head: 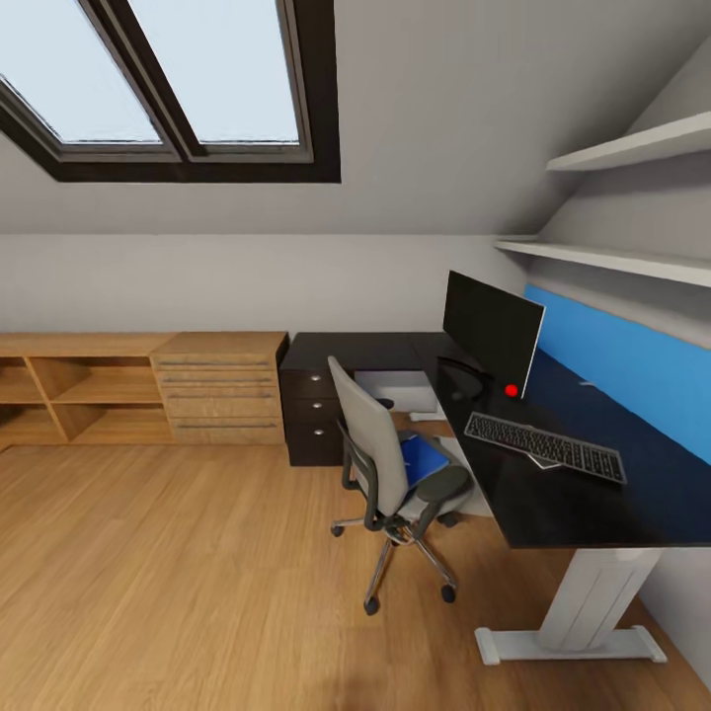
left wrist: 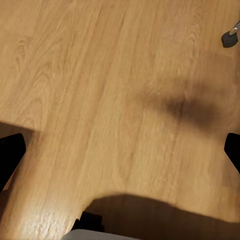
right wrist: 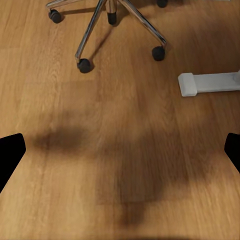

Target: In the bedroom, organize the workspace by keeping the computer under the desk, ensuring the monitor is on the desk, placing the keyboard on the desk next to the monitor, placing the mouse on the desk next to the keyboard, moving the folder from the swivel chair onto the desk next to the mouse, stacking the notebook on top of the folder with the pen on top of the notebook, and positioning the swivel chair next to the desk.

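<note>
Claws, left (left wrist: 120, 150) and right (right wrist: 120, 150), hang spread and empty; reaching the blue folder (head: 425, 459) risks nudging the swivel chair (head: 380, 459) from the bench (head: 592, 494) at three o'clock.

Of our own body we see little. In the left wrist view, our left hand (left wrist: 120, 152) shows as two flat black fingers (left wrist: 10, 152) with blunt, angled tips. A black block with a pale grey part under it sits by them. The right hand (right wrist: 120, 152) has the same plain black fingers (right wrist: 11, 152). We make out no cables, screws or markings.
</note>
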Robot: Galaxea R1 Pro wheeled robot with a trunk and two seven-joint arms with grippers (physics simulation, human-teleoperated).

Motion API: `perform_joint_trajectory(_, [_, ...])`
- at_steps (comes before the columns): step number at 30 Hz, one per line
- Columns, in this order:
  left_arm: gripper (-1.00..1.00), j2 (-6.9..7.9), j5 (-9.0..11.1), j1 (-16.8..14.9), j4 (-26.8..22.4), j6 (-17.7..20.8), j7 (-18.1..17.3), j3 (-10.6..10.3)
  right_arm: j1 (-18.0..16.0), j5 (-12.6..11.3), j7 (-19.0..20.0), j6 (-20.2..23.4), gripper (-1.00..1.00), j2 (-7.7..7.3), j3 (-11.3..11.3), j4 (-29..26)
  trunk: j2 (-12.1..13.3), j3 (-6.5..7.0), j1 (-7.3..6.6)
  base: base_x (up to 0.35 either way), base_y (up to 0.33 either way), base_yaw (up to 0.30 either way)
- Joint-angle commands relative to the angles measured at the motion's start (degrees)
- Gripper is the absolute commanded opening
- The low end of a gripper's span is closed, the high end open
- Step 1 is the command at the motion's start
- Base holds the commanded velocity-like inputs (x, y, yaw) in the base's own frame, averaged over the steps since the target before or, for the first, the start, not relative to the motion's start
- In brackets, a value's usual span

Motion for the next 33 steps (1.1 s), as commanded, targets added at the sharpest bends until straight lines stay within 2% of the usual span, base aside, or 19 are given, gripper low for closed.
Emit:
perform_joint_trajectory(1, [1.0,0.01,0.18,0.01,-0.06,-0.07,-0.01,0.01,-0.03,-0.17,-0.24,-0.18,1.0,-0.01,0.2,0.03,-0.45,-0.24,0.23,0.0,0.0,0.0])
perform_joint_trajectory(17, [1.0,0.07,0.18,0.01,-0.33,-0.47,0.17,0.22,-0.03,-0.18,-0.24,-0.46,1.0,0.21,0.2,-0.31,-6.87,-3.2,3.74,0.0,0.0,0.0])
perform_joint_trajectory(19, [1.0,-0.05,0.16,0.01,-0.33,-2.76,0.17,0.14,-0.03,-0.17,-0.24,-0.43,1.0,0.2,0.17,-0.34,-7.67,-3.71,4.18,0.0,0.0,0.0])
perform_joint_trajectory(23, [1.0,-0.08,0.16,0.01,-0.33,-3.85,0.17,0.12,-0.03,-0.17,-0.24,-0.43,1.0,0.2,0.18,-0.34,-9.27,-4.76,5.06,0.0,0.0,0.0])
perform_joint_trajectory(33, [1.0,-0.09,0.14,0.01,-0.33,-4.37,0.17,0.11,-0.03,-0.17,-0.24,-0.47,1.0,0.12,0.19,-0.34,-13.29,-7.45,7.26,0.0,0.0,0.0])
